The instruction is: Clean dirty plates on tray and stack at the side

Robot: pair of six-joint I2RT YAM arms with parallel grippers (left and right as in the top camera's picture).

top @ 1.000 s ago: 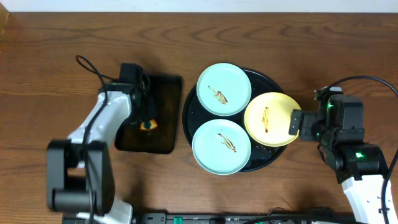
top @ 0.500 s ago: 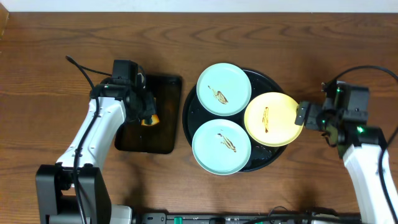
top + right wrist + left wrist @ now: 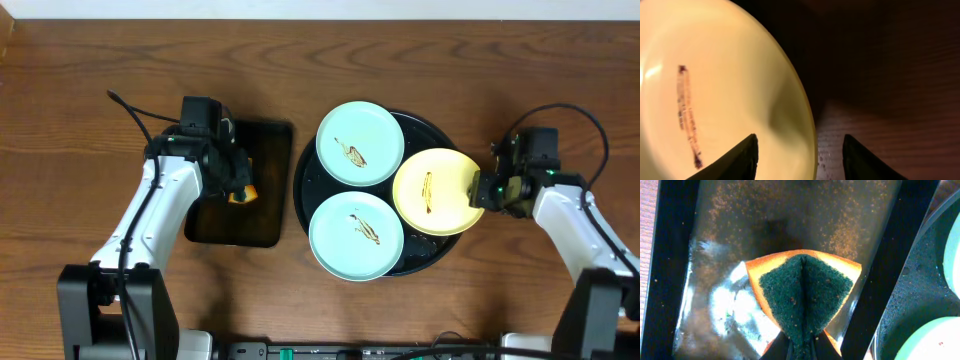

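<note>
Three smeared plates lie on the round black tray [image 3: 305, 195]: a mint-blue plate [image 3: 360, 142] at the back, a second mint-blue plate [image 3: 356, 236] at the front, and a pale yellow plate [image 3: 437, 191] on the right, also in the right wrist view [image 3: 715, 90]. My right gripper [image 3: 479, 189] is open, its fingers [image 3: 799, 150] straddling the yellow plate's right rim. My left gripper [image 3: 236, 185] is shut on a folded orange-and-green sponge [image 3: 802, 287] above the small rectangular black tray [image 3: 240, 225].
The rectangular tray [image 3: 785, 220] is wet and speckled with crumbs. It stands just left of the round tray, whose rim [image 3: 920, 305] shows in the left wrist view. Bare wooden table [image 3: 520, 90] lies right of and behind the round tray.
My right gripper has moved left and closed in on the yellow plate's right rim. My left arm rose slightly a second ago and has since stayed still with the sponge.
</note>
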